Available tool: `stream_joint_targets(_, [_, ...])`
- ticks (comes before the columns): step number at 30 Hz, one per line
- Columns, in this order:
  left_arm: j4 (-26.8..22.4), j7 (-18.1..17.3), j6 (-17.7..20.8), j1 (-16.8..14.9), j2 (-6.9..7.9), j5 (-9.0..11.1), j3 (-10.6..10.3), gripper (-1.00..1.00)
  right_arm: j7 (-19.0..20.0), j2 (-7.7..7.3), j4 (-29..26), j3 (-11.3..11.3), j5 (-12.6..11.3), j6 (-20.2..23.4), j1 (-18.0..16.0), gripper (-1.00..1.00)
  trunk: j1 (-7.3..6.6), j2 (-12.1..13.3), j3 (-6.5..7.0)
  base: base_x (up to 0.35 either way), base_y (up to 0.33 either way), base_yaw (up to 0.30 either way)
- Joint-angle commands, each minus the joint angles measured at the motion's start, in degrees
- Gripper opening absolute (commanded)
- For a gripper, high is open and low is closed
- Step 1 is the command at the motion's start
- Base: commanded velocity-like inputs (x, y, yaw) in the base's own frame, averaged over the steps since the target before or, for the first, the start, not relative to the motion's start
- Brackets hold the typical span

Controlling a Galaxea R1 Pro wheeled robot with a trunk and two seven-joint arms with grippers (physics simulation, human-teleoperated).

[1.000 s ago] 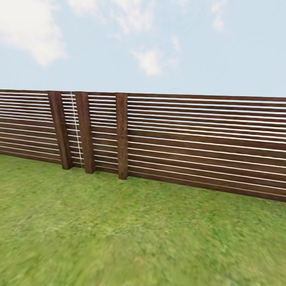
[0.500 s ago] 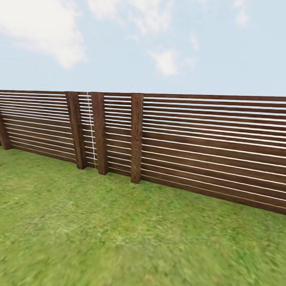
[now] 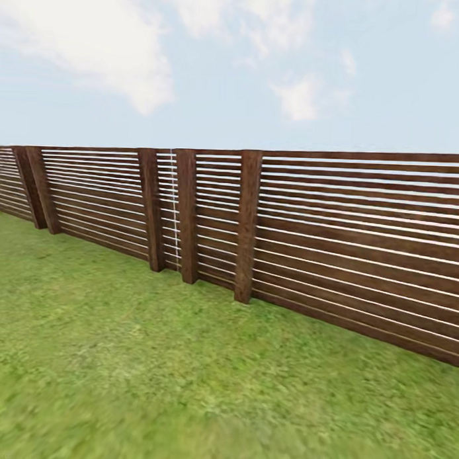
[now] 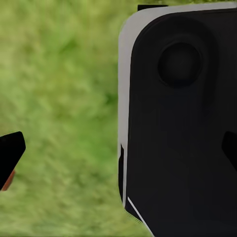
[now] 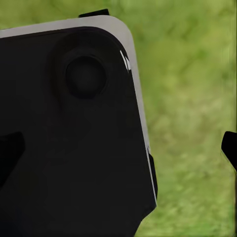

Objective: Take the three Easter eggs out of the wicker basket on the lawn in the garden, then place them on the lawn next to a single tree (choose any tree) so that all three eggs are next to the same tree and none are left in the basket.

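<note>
Head view: lawn (image 3: pixel 152 359) meets fence (image 3: pixel 335 240); wrist views show grass beyond jaws set apart, empty.

You have one slatted wooden fence (image 3: pixel 335 246) ahead of you, with five upright posts (image 3: pixel 248 227) you can count along it, two of them far off at the left end. One lawn (image 3: pixel 152 359) spreads below it. In each wrist view you get one dark robot panel (image 4: pixel 182 123) over grass.
</note>
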Motion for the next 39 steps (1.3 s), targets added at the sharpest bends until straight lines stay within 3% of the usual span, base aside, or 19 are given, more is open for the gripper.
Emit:
stream_joint_targets(1, [-0.13,0.04,0.02,0.04,0.00,0.01,0.03,1.00,-0.02,0.01,0.18,0.12,-0.39,-0.20,-0.09,1.00,0.04,-0.02,-0.05,0.327,0.000,0.267])
stream_joint_targets(39, [-0.13,0.04,0.05,0.04,0.08,0.09,0.07,1.00,-0.11,0.11,0.15,0.20,-0.34,-0.20,-0.09,1.00,0.04,-0.02,-0.05,0.327,0.000,0.267])
